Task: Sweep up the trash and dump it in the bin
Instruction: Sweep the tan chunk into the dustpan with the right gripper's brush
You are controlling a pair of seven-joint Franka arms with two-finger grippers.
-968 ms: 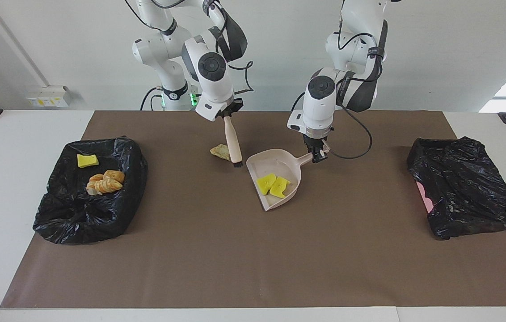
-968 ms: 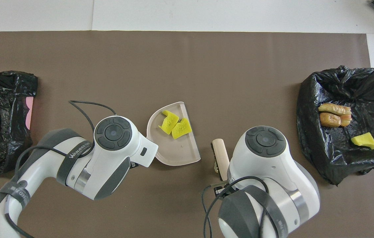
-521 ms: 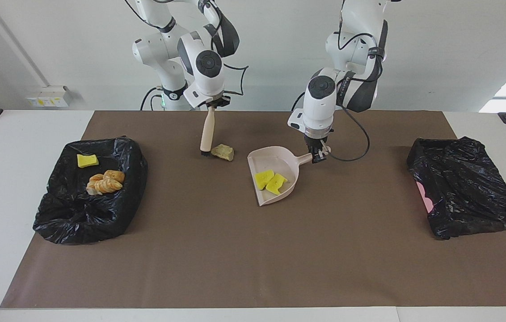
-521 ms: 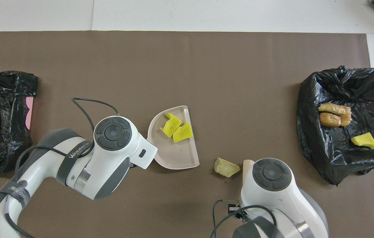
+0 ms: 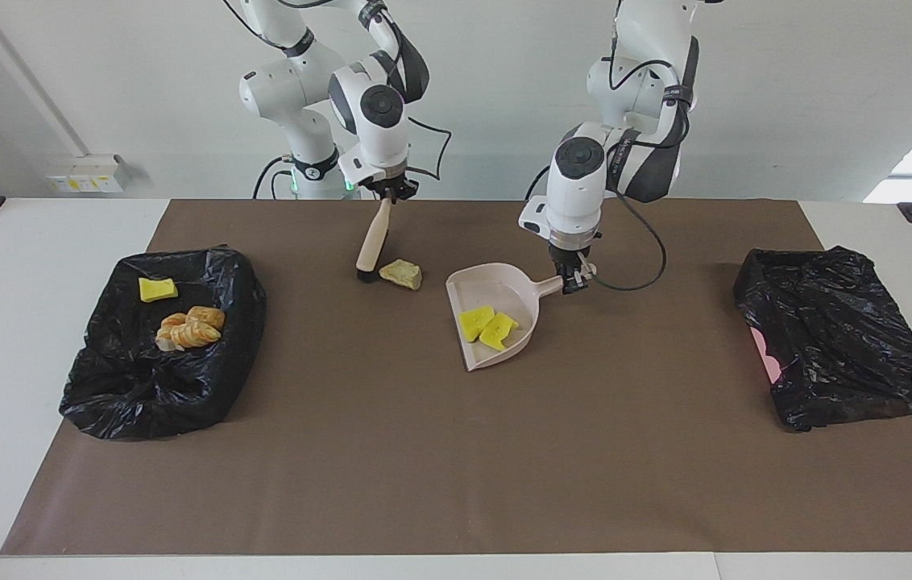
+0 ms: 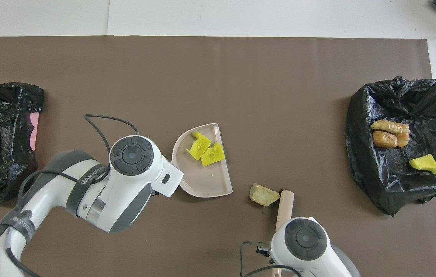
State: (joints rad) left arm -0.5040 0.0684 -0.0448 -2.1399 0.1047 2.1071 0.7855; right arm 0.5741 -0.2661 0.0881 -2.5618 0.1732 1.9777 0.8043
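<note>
A beige lump of trash [image 5: 401, 274] [image 6: 264, 194] lies on the brown mat between the brush and the pale pink dustpan [image 5: 496, 292] [image 6: 202, 181]. Two yellow sponge scraps [image 5: 487, 326] [image 6: 206, 148] sit in the pan. My left gripper [image 5: 577, 279] is shut on the dustpan's handle, and the pan rests on the mat. My right gripper [image 5: 388, 196] is shut on the top of the beige brush [image 5: 371, 238] [image 6: 285, 204]. The brush is tilted, its dark bristles down on the mat close beside the lump, toward the right arm's end. The black-bagged bin [image 5: 206, 370] [image 6: 372, 161] holds orange lumps and a yellow scrap.
A second black bag [image 5: 835, 338] [image 6: 2, 134] with a bit of pink showing lies at the left arm's end of the table. The brown mat [image 5: 456, 451] covers most of the white table. Black cables hang from both wrists.
The right gripper carried the brush over the lump, from its dustpan side to its bin side, and tilted it. The dustpan turned slightly at first and has since stayed still.
</note>
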